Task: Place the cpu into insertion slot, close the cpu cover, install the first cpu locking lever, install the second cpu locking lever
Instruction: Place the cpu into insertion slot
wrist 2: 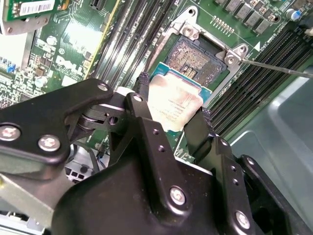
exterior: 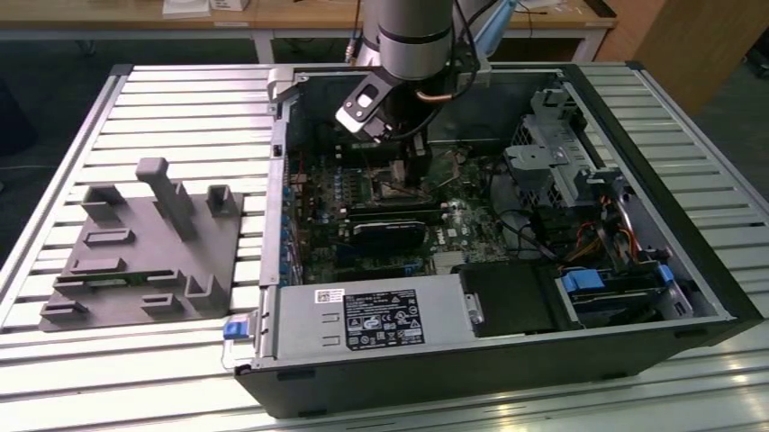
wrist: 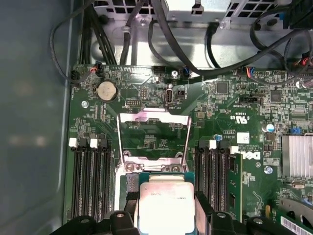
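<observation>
A: Exterior view?
B: Gripper (exterior: 406, 153) reaches down inside the open computer case (exterior: 481, 382), above the motherboard (exterior: 481, 225).
A: Second wrist view?
B: Fingers (wrist 2: 143, 85) clamp the cpu (wrist 2: 172, 105) by two opposite edges. It sits tilted at the edge of the insertion slot (wrist 2: 195, 58), whose dark centre lies bare.
A: First wrist view?
B: The cpu cover (wrist: 154, 116) is swung open beyond the slot, and the cpu is gripped on the slot's near side.

Socket (wrist 2: 198, 58) lies uncovered; cover (wrist: 154, 117) stands open at one edge, memory slots (wrist: 90, 181) flank two sides.
</observation>
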Robot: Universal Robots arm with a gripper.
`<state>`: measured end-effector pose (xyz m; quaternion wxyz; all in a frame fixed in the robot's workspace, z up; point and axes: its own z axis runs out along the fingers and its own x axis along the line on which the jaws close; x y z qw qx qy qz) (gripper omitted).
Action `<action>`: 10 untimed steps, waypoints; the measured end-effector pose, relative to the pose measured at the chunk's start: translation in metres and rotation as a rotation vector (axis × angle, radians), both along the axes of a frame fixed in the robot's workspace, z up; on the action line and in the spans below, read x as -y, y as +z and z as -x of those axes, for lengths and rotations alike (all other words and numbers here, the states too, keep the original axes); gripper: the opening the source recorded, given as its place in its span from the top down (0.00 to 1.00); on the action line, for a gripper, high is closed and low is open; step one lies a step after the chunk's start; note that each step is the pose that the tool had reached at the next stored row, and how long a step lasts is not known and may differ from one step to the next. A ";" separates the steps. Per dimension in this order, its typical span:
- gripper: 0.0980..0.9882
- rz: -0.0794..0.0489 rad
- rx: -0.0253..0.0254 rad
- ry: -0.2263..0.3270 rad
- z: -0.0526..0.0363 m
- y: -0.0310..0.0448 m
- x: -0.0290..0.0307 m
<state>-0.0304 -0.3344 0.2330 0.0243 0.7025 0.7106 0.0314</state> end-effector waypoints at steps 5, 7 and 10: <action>0.51 0.004 0.0024 0.000 0.0029 -0.0042 -0.0020; 0.51 0.007 0.0035 0.000 0.0035 -0.0056 -0.0033; 0.51 0.012 0.0052 0.000 0.0047 -0.0081 -0.0051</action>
